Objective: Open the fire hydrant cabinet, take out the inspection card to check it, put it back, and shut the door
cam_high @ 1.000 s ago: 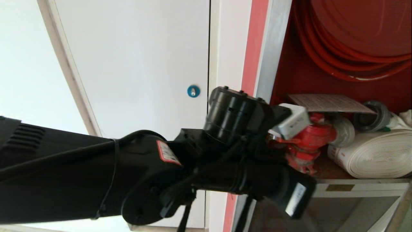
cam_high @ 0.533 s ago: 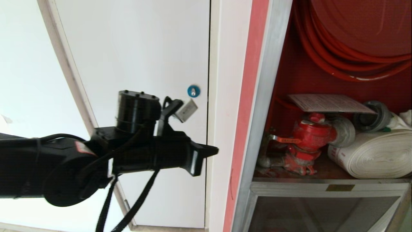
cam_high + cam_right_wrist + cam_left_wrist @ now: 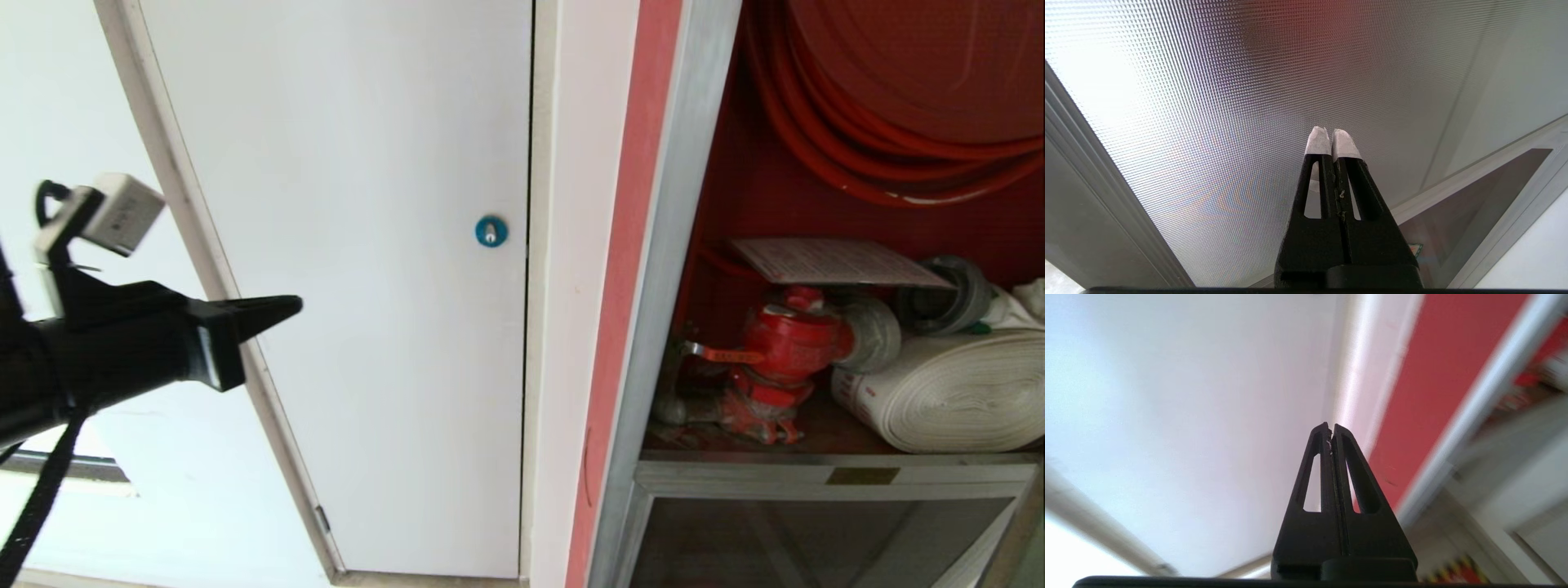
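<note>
Black and wedge-shaped, the left gripper has pulled away from the fire hydrant cabinet since a second ago, when it crossed in front of the red valve; it now hangs at the far left before the plain white panel with its round blue lock, its fingers pressed together on nothing. That leaves the silver-framed recess uncovered. The inspection card, a thin printed sheet, lies flat above the valve, beside the white rolled hose and under the coiled red hose reel. The right gripper is closed too, its white-taped tips before dimpled, textured glass.
</note>
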Controlling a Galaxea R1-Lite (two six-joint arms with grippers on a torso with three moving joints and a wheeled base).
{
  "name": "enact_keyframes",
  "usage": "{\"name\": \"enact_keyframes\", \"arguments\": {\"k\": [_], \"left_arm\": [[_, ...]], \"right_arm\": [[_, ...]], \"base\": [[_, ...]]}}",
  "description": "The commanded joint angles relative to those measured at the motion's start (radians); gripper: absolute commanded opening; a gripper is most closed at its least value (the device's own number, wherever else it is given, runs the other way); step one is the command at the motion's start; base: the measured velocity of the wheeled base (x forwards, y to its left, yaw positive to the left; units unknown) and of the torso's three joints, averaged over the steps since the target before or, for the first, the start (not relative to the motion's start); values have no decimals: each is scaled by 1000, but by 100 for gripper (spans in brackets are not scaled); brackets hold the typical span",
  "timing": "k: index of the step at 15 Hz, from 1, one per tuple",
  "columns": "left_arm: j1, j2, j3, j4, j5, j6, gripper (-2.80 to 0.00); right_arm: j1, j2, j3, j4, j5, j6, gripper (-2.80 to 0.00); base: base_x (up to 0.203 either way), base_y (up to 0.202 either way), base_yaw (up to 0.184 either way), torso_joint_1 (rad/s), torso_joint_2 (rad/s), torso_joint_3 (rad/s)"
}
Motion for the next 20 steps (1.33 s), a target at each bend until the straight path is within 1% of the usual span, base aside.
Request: {"name": "enact_keyframes", "arguments": {"k": [1, 3, 6, 8, 9, 10, 11, 13, 16, 20], "left_arm": [[89, -160, 44, -1, -2, 6, -280], [130, -301, 113, 1, -1, 9, -280], [171, -542, 236, 13, 1, 11, -280], [198, -697, 291, 78, 4, 10, -280], [205, -765, 316, 133, 3, 11, -280], [206, -811, 343, 198, -2, 13, -280], [192, -836, 367, 237, -4, 12, -280], [144, -883, 403, 248, -2, 1, -280], [138, -976, 484, 249, 9, 0, -280], [137, -1128, 595, 250, 66, -1, -280]], "right_arm": [[0, 2, 2, 0, 0, 0, -280], [0, 2, 2, 0, 0, 0, -280], [0, 2, 3, 0, 0, 0, -280], [0, 2, 2, 0, 0, 0, -280], [0, 2, 2, 0, 0, 0, -280], [0, 2, 2, 0, 0, 0, -280], [0, 2, 2, 0, 0, 0, -280], [0, 2, 2, 0, 0, 0, -280], [0, 2, 2, 0, 0, 0, -280], [0, 2, 3, 0, 0, 0, -280]], "base": [[0, 0, 0, 0, 0, 0], [0, 0, 0, 0, 0, 0], [0, 0, 0, 0, 0, 0], [0, 0, 0, 0, 0, 0], [0, 0, 0, 0, 0, 0], [0, 0, 0, 0, 0, 0], [0, 0, 0, 0, 0, 0], [0, 0, 0, 0, 0, 0], [0, 0, 0, 0, 0, 0], [0, 0, 0, 0, 0, 0]]}}
